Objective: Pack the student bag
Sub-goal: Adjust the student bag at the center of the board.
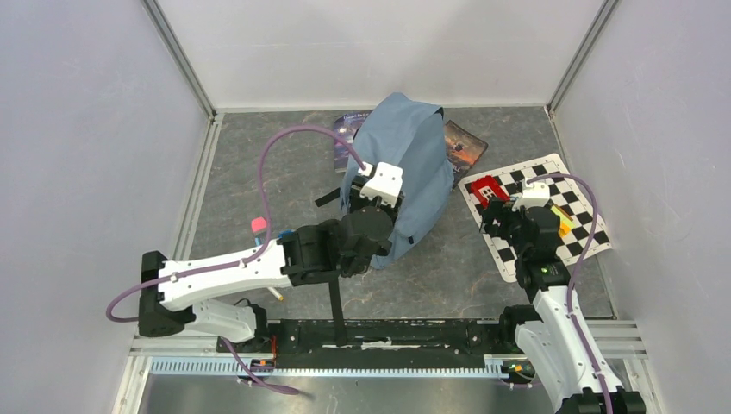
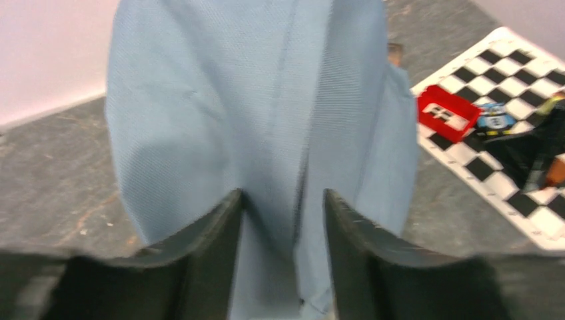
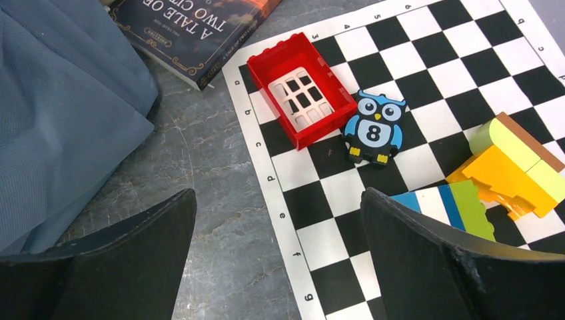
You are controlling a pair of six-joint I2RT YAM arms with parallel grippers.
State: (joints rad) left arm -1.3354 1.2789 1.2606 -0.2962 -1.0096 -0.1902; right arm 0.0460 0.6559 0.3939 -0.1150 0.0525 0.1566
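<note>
I see left gripper (image 2: pixel 283 197) straddling a fold of the bag (image 2: pixel 253 100), can't tell if clamped; right gripper (image 3: pixel 278 200) wide open over chessboard (image 3: pixel 413 40) edge.

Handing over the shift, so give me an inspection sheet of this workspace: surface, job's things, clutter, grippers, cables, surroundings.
Surface: grey marbled table.
Job's things: student bag slumped mid-table, books poking out on both sides.
Clutter: chessboard mat carrying red window block, owl piece, coloured blocks; small pink item by the left arm.
Grippers: left gripper, jaws straddling a bag fold, grip unclear; right gripper, jaws open, empty, over the mat's edge.
Cables: purple cable arching over the left arm, another over the right.
Surroundings: white walls, metal corner rails.
</note>
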